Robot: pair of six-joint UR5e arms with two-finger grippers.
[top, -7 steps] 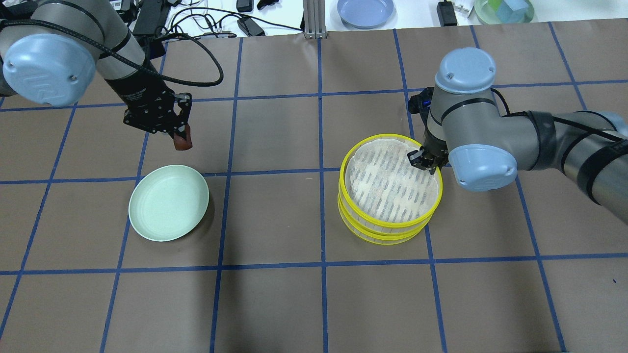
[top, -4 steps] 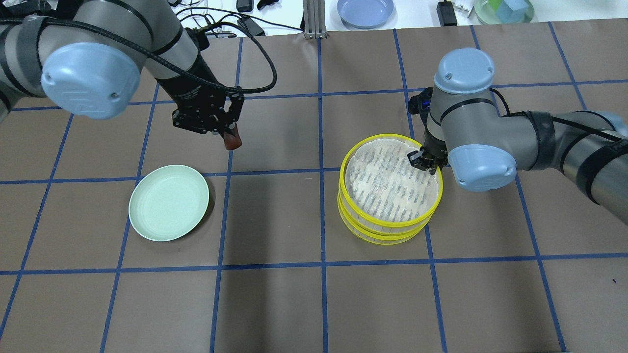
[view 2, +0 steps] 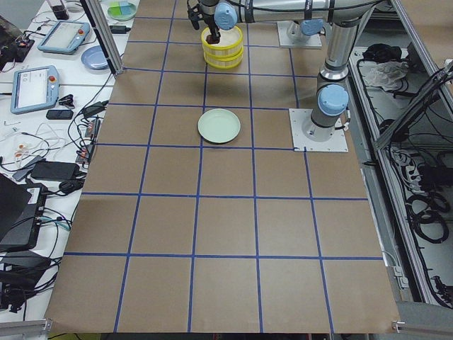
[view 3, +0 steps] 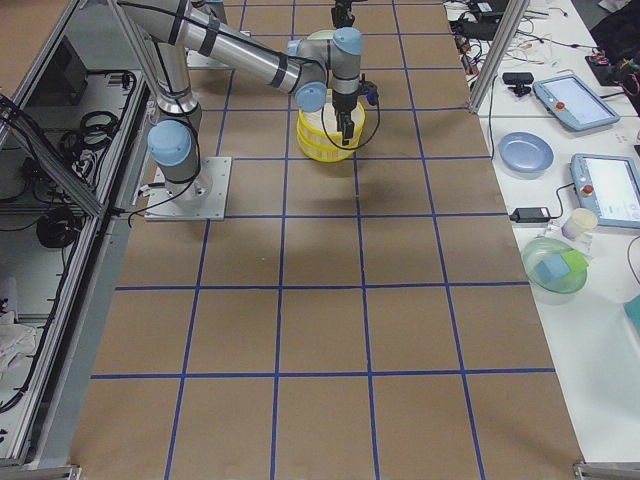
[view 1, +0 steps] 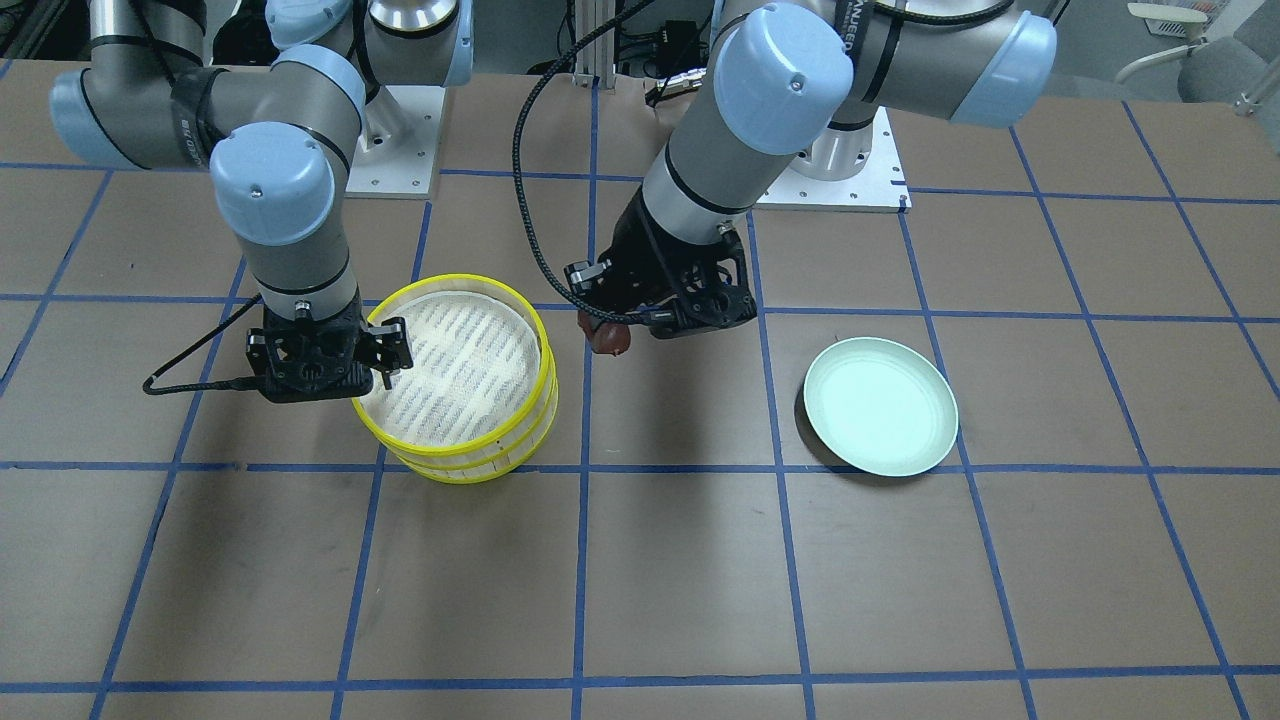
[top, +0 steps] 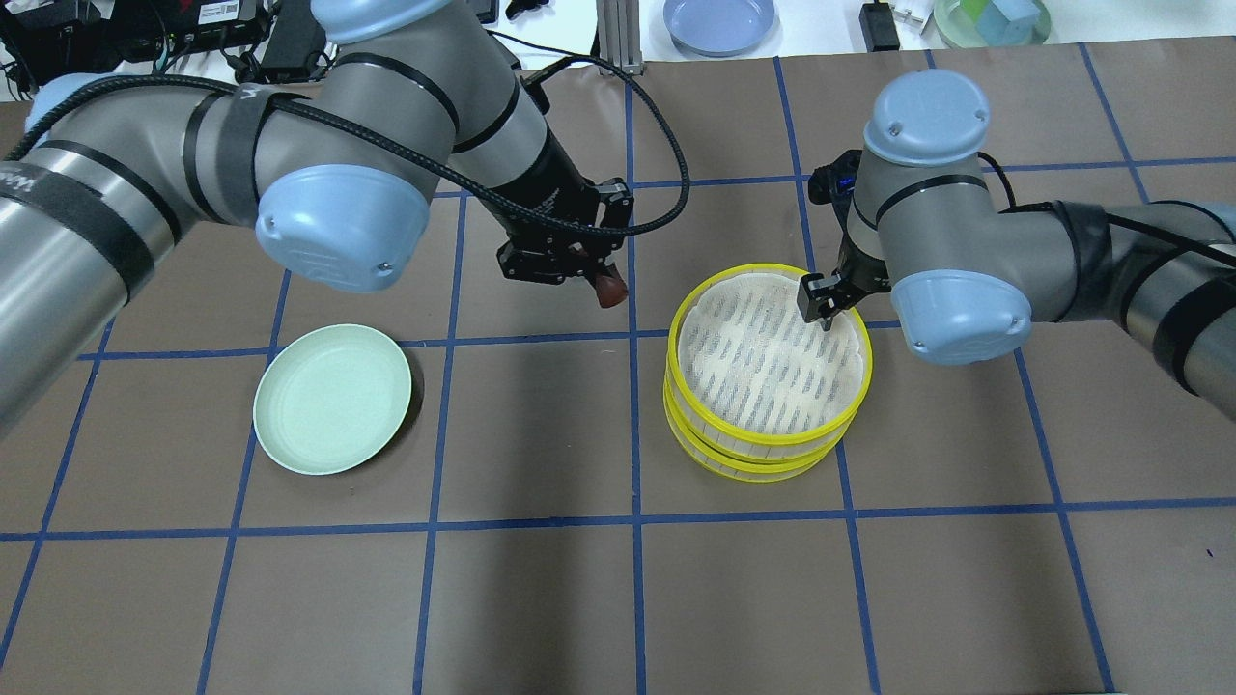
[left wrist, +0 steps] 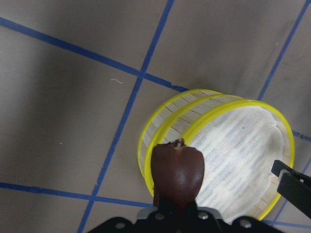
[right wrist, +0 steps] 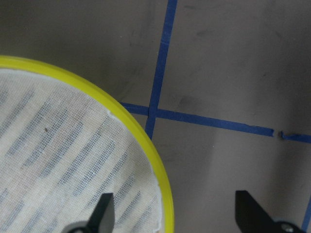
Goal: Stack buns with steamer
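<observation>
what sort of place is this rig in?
Probably a robotics lab: brown paper-covered table gridded with blue tape, grey-and-blue teach pendants on the white side bench, tangled black cables alongside.

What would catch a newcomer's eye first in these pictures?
The left gripper holds a dark brown bun in the air just left of the yellow steamer stack. The right gripper hangs open astride the steamer's rim. A mint-green plate sits further left.

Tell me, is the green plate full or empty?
Empty: the green plate shows a bare inside; the brown bun hangs in the left gripper.
</observation>
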